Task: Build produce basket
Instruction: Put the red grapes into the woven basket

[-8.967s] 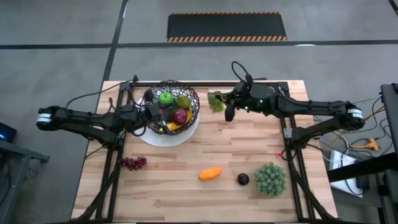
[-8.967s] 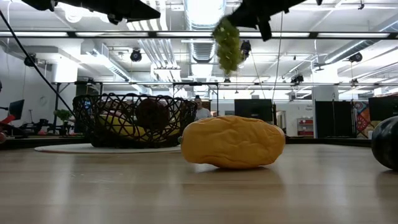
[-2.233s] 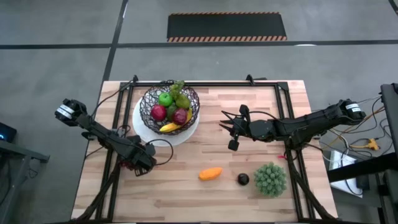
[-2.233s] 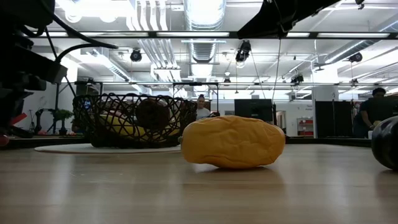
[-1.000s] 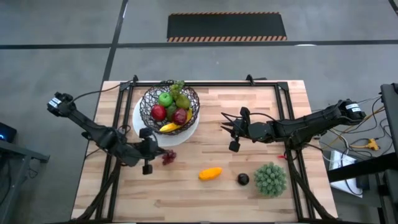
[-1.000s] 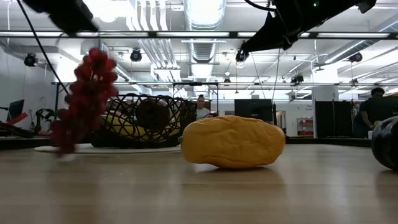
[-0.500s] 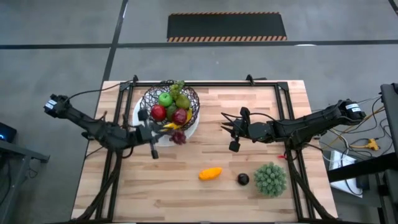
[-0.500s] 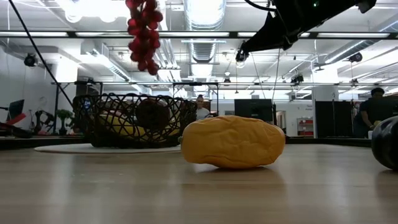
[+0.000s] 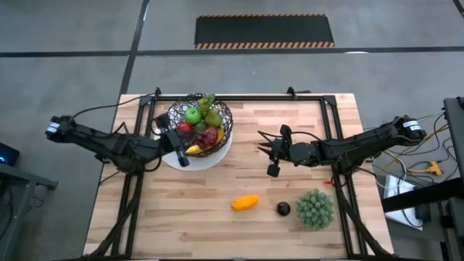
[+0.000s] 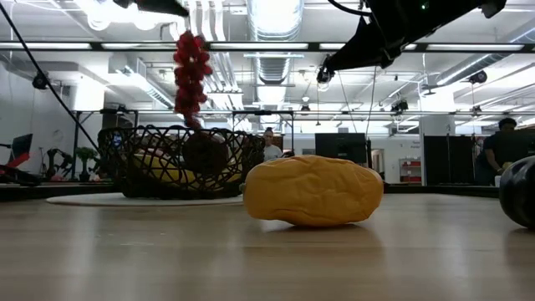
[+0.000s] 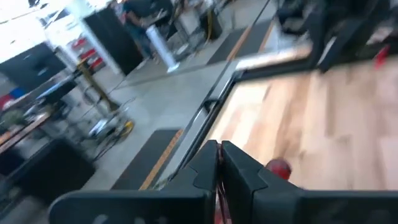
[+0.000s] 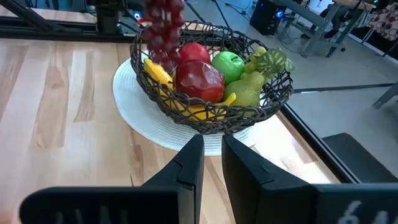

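My left gripper (image 9: 181, 146) (image 11: 219, 163) is shut on the dark red bunch of grapes (image 10: 191, 71) (image 12: 163, 28), over the basket's left side. The black wire basket (image 9: 171, 116) (image 10: 167, 163) (image 12: 205, 115) stands on a white plate (image 9: 217, 156). It holds a green apple (image 9: 193, 114), a pear (image 9: 212, 118), red fruits (image 12: 198, 81), a banana (image 12: 155, 71) and green grapes (image 9: 208, 101). An orange piece (image 9: 245, 202) and a dark plum (image 9: 283, 209) lie on the table. My right gripper (image 9: 267, 154) (image 12: 212, 155) hovers mid-table, its fingers a narrow gap apart, holding nothing. My left gripper pinches the bunch of grapes at its top end (image 10: 187, 38) between its two fingers, coming from the side. The bunch hangs straight down below the fingers, clear of the table, and its lowest grapes are just above the basket's rim.
A larger spiky green ball (image 9: 315, 209) sits near the table's near right corner, beside the plum. Black frame rails run along the table's far, left and right edges. Bare wood lies between the basket and the orange piece.
My left gripper has carried the red grapes up from the table's near left part and toward the far edge. The bunch swung as it rose and now hangs over the basket. My right arm has moved down and away from the basket.
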Robot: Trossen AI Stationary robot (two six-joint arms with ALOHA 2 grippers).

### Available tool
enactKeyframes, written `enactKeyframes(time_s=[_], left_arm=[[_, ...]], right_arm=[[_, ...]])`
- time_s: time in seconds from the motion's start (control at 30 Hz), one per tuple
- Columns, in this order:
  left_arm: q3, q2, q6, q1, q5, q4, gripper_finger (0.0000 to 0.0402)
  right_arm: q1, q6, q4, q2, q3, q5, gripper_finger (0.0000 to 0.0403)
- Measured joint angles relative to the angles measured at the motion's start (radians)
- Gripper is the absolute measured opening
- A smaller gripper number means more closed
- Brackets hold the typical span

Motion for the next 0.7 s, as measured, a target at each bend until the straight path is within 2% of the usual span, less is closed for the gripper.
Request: enactKeyframes(time_s=[0.23, 0.7], left_arm=[[0.0, -0.017, -0.151, 0.016, -0.016, -0.205, 0.0], [-0.007, -0.058, -0.321, 0.018, -0.04, -0.447, 0.0]], right_arm=[[0.0, 0.006, 0.0, 0.0, -0.001, 0.0, 0.0047], [0.0, 0.015, -0.001, 0.0, -0.004, 0.0, 0.0047]])
